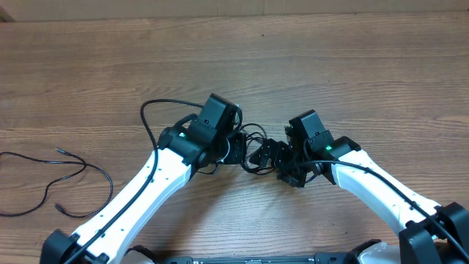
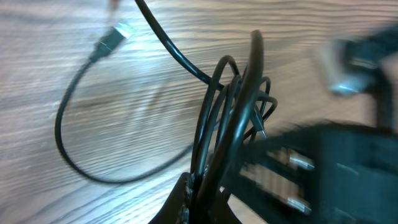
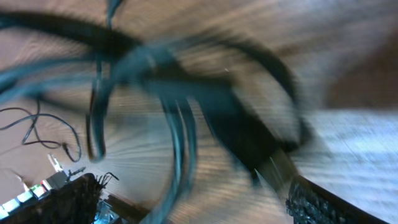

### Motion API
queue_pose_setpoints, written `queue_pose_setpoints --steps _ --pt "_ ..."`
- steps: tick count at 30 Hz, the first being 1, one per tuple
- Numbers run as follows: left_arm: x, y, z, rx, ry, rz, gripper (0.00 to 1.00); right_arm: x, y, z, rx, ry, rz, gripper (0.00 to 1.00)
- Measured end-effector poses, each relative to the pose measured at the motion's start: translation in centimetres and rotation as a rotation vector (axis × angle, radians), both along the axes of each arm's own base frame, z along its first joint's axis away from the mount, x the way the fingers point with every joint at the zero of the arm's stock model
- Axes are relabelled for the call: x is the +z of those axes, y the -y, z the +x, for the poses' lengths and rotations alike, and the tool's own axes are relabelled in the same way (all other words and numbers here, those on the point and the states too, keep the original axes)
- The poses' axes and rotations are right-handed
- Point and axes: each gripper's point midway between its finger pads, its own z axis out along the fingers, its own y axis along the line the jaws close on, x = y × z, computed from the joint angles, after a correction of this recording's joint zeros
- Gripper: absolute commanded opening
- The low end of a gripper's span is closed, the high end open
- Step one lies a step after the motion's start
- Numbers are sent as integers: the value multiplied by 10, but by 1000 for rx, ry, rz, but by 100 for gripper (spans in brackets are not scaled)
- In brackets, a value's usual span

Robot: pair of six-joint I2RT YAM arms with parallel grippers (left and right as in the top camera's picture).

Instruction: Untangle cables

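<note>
Two grippers meet at the middle of the table (image 1: 330, 66) in the overhead view, with the tangled cables (image 1: 253, 139) bunched between them. The left gripper (image 1: 240, 145) comes in from the lower left of the frame and the right gripper (image 1: 270, 155) from the lower right, both right at the tangle.

In the left wrist view, several black strands (image 2: 244, 99) rise in tight overlapping loops and narrow into one bundle at the bottom edge. There the dark fingers (image 2: 177, 202) are pressed together on them, so the left claw is clamped on the cables. One strand sweeps out in a wide curve over the wood to the left and ends in a plug tip (image 2: 115, 36) at the upper left.

The right wrist view is badly smeared. Dark cords cross the upper and middle frame, and the textured pads (image 3: 65, 199) sit in the two bottom corners, well apart, so the right claw looks spread.

Overhead, a loop (image 1: 165, 102) arcs up and left from behind the left gripper. A loose cable (image 1: 82, 166) lies alone at the left edge, well apart from the tangle.
</note>
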Motion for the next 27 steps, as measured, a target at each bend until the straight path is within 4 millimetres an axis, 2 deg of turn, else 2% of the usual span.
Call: queue_pose_setpoints --steps 3,4,7,9,18,20,21,22,23,25,26,27 --pt "34 9 -3 -47 62 -86 4 1 -1 6 -8 27 1 74" --pt "44 9 -4 -53 82 -109 4 1 0 8 -15 32 -7 64" --pt "65 3 -6 -61 132 -149 4 -2 4 10 -26 42 -33 50" --pt "74 -10 -2 -34 161 -149 4 -5 7 7 -25 35 -60 45" --pt "64 -88 20 214 99 -83 4 -5 8 3 -18 23 -89 45" --pt "62 -114 28 306 99 -58 4 -12 18 0 -36 8 -136 45" --pt "62 -136 32 383 98 -37 4 -17 26 -1 -53 -1 -165 44" --pt "62 -149 33 428 95 -25 4 -18 28 0 -57 2 -173 39" --pt "61 -152 32 440 90 -21 4 -18 26 2 -56 10 -167 27" --pt "61 -149 29 438 76 -31 4 -10 14 8 -21 55 -103 16" --pt "61 -147 29 429 74 -35 4 -3 4 12 22 95 -49 5" --pt "61 -144 28 420 73 -38 4 1 -1 14 37 106 -17 4"
